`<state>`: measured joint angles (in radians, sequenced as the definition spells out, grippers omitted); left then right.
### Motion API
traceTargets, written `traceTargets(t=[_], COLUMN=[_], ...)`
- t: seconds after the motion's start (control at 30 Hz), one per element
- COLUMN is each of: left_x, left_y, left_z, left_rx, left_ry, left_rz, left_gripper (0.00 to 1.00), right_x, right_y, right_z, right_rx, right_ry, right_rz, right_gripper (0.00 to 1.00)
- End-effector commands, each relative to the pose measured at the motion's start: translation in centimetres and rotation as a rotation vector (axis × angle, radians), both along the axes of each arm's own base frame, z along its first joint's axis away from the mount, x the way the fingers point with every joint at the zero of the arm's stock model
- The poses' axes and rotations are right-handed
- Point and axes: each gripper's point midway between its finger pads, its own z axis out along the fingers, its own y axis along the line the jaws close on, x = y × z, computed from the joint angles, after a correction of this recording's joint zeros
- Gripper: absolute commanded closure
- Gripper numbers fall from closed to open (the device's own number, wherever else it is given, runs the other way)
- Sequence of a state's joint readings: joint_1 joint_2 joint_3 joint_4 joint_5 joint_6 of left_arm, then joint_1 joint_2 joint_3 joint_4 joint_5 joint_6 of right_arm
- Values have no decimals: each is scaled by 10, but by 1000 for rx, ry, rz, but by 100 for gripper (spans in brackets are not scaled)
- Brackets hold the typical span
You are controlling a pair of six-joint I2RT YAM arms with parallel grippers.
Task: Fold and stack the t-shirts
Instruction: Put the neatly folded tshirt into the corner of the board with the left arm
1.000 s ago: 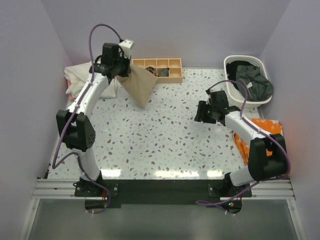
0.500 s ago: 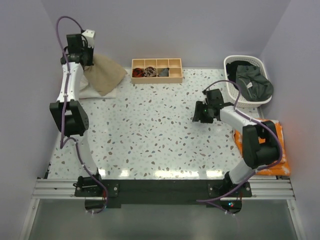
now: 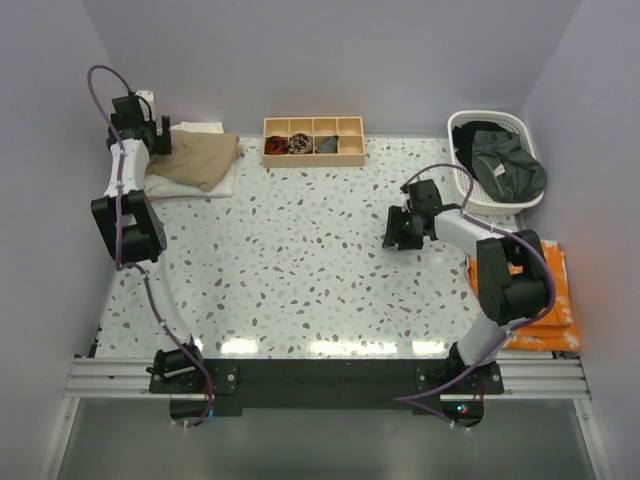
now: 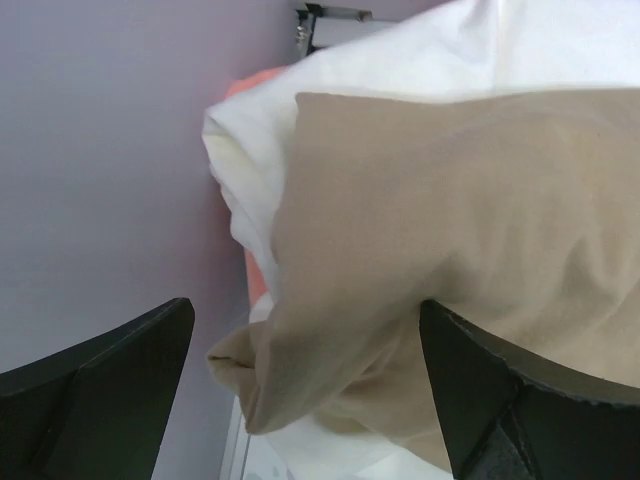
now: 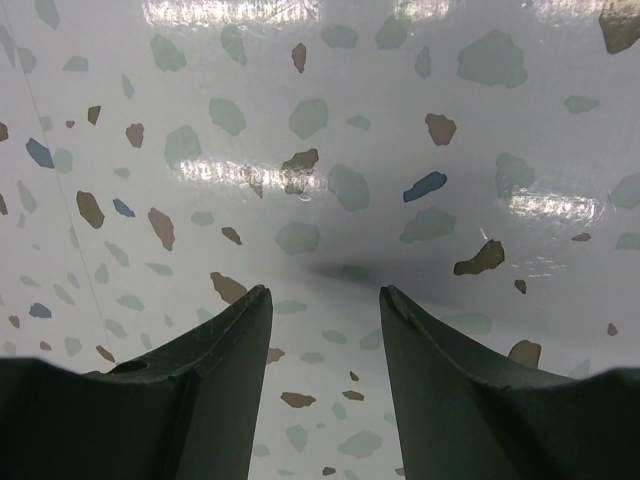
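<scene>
Tan t-shirt (image 3: pixel 198 158) atop cream-white t-shirt (image 3: pixel 165 186)

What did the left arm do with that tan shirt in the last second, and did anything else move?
The left gripper swung the tan t-shirt from mid-air near the wooden tray to the far left corner and laid it on the white t-shirt; it is now open. The right gripper, open and empty, barely shifted. The tray and the basket with its dark t-shirts stayed put.
</scene>
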<state>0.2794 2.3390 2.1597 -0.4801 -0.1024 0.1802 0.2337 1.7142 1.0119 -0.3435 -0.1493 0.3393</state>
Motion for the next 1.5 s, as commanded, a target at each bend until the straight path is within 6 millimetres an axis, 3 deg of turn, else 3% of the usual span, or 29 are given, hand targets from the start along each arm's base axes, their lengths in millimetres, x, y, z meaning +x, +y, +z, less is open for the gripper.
traceTargets(t=[0.0,0.03,0.07,0.13,0.17,0.2,0.27,0.33,0.37,0.4,0.43,0.47,0.53,0.57,0.63,0.67,0.8,0.87,0.9,1.03,1.1,1.17,1.2,1.23,1.3,1.33,1.4,1.43,1.47], left_x=[5,3,-4,-9,-20,-22,-27,-21,-8,-2,6,20,31,40,46,52,52,42,41,42,46,47,46,42,35,24,10,-9,-18], left_y=[3,0,-5,-22,-30,-44,-74,-95,-107,-110,-113,-115,-116,-113,-110,-107,-90,-80,-78,-62,-54,-60,-65,-70,-85,-95,-129,-147,-155], left_z=[110,123,157,186,228,232,263,265,236,242,229,195,165,136,97,64,-17,-39,-38,-2,28,61,73,102,130,168,189,230,228], left_rx=[69,53,53,22,34,1,-79,-164,-240,-258,-305,-358,-412,-436,-473,-486,-526,-517,-509,-425,-380,-376,-378,-365,-357,-338,-341,-321,-306], left_ry=[-252,-281,-345,-414,-507,-528,-626,-637,-569,-579,-556,-503,-465,-430,-386,-361,-237,-206,-209,-282,-327,-371,-384,-426,-459,-512,-524,-591,-578], left_rz=[35,35,26,-14,-27,-83,-212,-299,-361,-387,-385,-390,-387,-373,-344,-328,-237,-188,-178,-162,-152,-191,-210,-231,-260,-286,-369,-404,-379], left_gripper=[0,0,0,0,0,0,0,0,0,5,7,10,13,14,15,15,29,29,29,25,24,24,25,25,24,23,21,18,14], right_x=[18,17,17,16,16,15,13,10,10,9,7,6,4,4,3,3,2,2,2,6,6,5,5,4,3,3,3,2,2], right_y=[8,9,8,8,7,7,6,4,5,5,4,4,2,1,0,0,0,-1,-1,0,2,2,2,2,1,1,1,1,1], right_z=[22,27,30,39,42,44,46,44,45,45,42,42,40,39,35,34,24,23,23,25,27,32,33,34,40,42,48,49,51], right_rx=[37,43,44,47,48,48,45,44,48,49,49,49,44,38,29,29,19,17,16,18,25,32,35,37,39,41,46,52,53], right_ry=[-84,-99,-106,-134,-143,-145,-152,-148,-153,-152,-147,-146,-143,-141,-134,-130,-103,-102,-102,-105,-111,-125,-132,-135,-152,-159,-175,-180,-184], right_rz=[20,21,17,16,12,13,12,4,0,-3,-4,-7,-9,-12,-8,-9,-8,-10,-9,-6,-2,-5,-7,-11,-15,-14,-18,-18,-16], right_gripper=[49,49,49,49,48,48,48,48,48,48,48,48,49,48,48,48,49,49,49,49,49,49,49,49,49,49,48,48,48])
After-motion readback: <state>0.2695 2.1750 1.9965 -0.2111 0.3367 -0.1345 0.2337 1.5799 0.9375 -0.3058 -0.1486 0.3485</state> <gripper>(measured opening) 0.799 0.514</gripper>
